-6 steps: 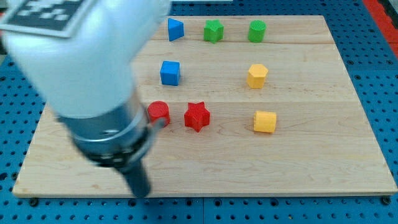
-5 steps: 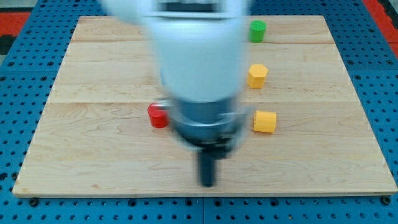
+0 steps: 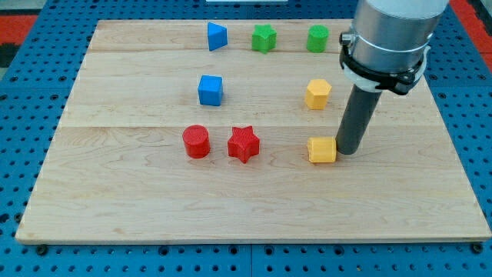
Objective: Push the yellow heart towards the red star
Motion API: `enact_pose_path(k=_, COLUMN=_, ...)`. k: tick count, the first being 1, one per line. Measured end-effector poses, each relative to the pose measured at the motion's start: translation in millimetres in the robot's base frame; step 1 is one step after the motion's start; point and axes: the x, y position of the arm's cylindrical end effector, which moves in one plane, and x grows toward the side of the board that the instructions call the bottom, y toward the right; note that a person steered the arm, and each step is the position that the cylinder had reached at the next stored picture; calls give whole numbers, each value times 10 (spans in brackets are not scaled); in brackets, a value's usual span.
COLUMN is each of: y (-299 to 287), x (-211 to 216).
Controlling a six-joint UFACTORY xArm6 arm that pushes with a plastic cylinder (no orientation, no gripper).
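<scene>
The yellow heart (image 3: pixel 322 150) lies on the wooden board (image 3: pixel 115 192) right of centre. The red star (image 3: pixel 244 144) lies to its left, about a hundred pixels away, with nothing between them. My tip (image 3: pixel 350 152) stands on the board at the heart's right side, touching it or nearly so. The rod rises from there to the arm's body at the view's top right.
A red cylinder (image 3: pixel 196 141) sits just left of the red star. A second yellow block (image 3: pixel 317 94) lies above the heart. A blue cube (image 3: pixel 210 90) is at centre left. A blue block (image 3: pixel 217 36) and two green blocks (image 3: pixel 264 38) (image 3: pixel 317 38) line the top edge.
The arm has swept from the view's lower left across to the right, and the tip now stands beside the yellow heart. The heart has shifted slightly left.
</scene>
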Motion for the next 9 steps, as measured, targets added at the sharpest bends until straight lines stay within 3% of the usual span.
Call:
enact_pose_path(k=3, y=-192, x=20)
enact_pose_path(k=4, y=-24, x=20)
enact_pose_path(k=6, y=854, x=176)
enact_pose_path(k=9, y=1375, x=176)
